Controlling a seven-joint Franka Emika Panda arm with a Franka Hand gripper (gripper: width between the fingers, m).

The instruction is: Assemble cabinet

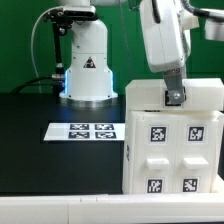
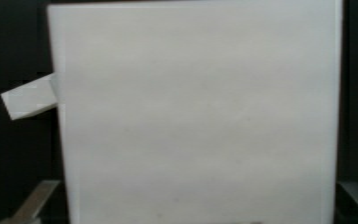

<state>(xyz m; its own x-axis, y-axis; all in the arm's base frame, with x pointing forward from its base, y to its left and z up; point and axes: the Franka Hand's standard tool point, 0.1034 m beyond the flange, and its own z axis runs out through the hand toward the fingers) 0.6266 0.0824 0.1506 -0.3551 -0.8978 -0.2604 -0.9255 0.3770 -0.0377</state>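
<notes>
The cabinet [image 1: 170,135] is a white box standing at the exterior view's right, with several black-and-white tags on its front. My gripper [image 1: 174,96] comes down onto a separate white box lying on it from above. In the wrist view a plain white face of the separate box fills the space between the fingers, and my gripper [image 2: 197,203] has one dark finger [image 2: 44,200] against each side of that face. The jaws stand wide and are shut on the separate box.
The marker board [image 1: 85,130] lies flat on the black table to the exterior view's left of the cabinet. The white robot pedestal [image 1: 88,70] stands behind it. A small white corner [image 2: 30,100] pokes out beside the held box in the wrist view.
</notes>
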